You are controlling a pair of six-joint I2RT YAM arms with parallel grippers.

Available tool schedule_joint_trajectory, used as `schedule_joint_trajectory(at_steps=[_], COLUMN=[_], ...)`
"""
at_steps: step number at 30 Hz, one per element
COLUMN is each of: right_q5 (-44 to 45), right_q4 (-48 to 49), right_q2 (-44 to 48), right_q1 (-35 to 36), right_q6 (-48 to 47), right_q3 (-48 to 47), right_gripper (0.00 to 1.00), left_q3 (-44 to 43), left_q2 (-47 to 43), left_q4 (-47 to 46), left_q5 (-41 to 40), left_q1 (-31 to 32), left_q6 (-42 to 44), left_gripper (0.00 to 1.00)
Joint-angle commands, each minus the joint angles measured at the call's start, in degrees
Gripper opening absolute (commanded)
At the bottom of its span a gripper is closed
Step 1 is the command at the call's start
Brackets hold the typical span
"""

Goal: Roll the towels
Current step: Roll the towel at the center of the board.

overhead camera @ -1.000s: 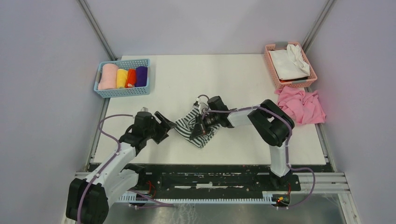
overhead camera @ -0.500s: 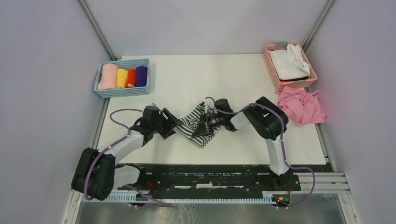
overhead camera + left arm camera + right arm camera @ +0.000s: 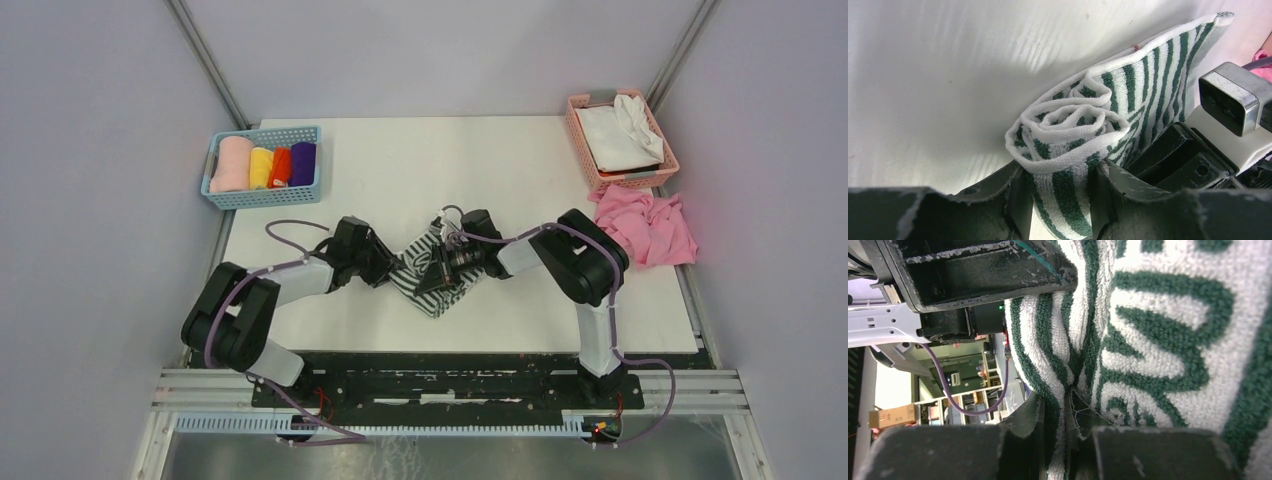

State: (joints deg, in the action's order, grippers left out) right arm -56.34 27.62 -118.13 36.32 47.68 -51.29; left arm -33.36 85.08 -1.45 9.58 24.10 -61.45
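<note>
green-and-white striped towel (image 3: 430,298), partly rolled, lies central on the worktop (image 3: 420,170); left gripper (image 3: 385,270) jaws and right gripper (image 3: 434,274) jaws each clamp it. blue basket (image 3: 262,198) holds a purple roll (image 3: 302,163) and three other rolls (image 3: 260,167); pink basket (image 3: 577,125) holds white cloth (image 3: 618,135).

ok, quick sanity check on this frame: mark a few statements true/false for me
1. The left end effector and the right end effector both grip the striped towel. True.
2. The blue basket holds three rolls. False: four.
3. The pink cloth lies in the pink basket. False: it lies on the table beside it; the basket holds a white cloth.
4. The towel's end at the left end effector is rolled up. True.
</note>
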Motion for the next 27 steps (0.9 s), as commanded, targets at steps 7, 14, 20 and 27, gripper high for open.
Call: schedule_joint_trajectory(at_steps=[7,14,20,27], right_q5=[4.3,5.7,6.3,6.5], right_q4=[-0.1,-7.2,-8.4,-10.3], right_q2=[-1.4,0.4,0.5,1.7], right_q1=[-0.1,-0.1,0.2,0.5], right_q6=[-0.7,-6.9,-7.9,-9.4], right_q3=[4.9,3.9,3.6,3.6], right_gripper=[0.01,0.01,0.01,0.01], left_q3=[0.3,-3.3,-7.2,-11.5], left_q2=[-5.0,-7.8,-2.0,3.6], left_q4=[6.4,10.1,8.7,15.8], left_q5=[-6.9,-5.5,-4.2,-9.7], left_q1=[-0.5,-2.6,0.4,1.1], left_q6=[-0.3,3.2,2.8,4.9], left_gripper=[0.66,0.74,0.77,0.67])
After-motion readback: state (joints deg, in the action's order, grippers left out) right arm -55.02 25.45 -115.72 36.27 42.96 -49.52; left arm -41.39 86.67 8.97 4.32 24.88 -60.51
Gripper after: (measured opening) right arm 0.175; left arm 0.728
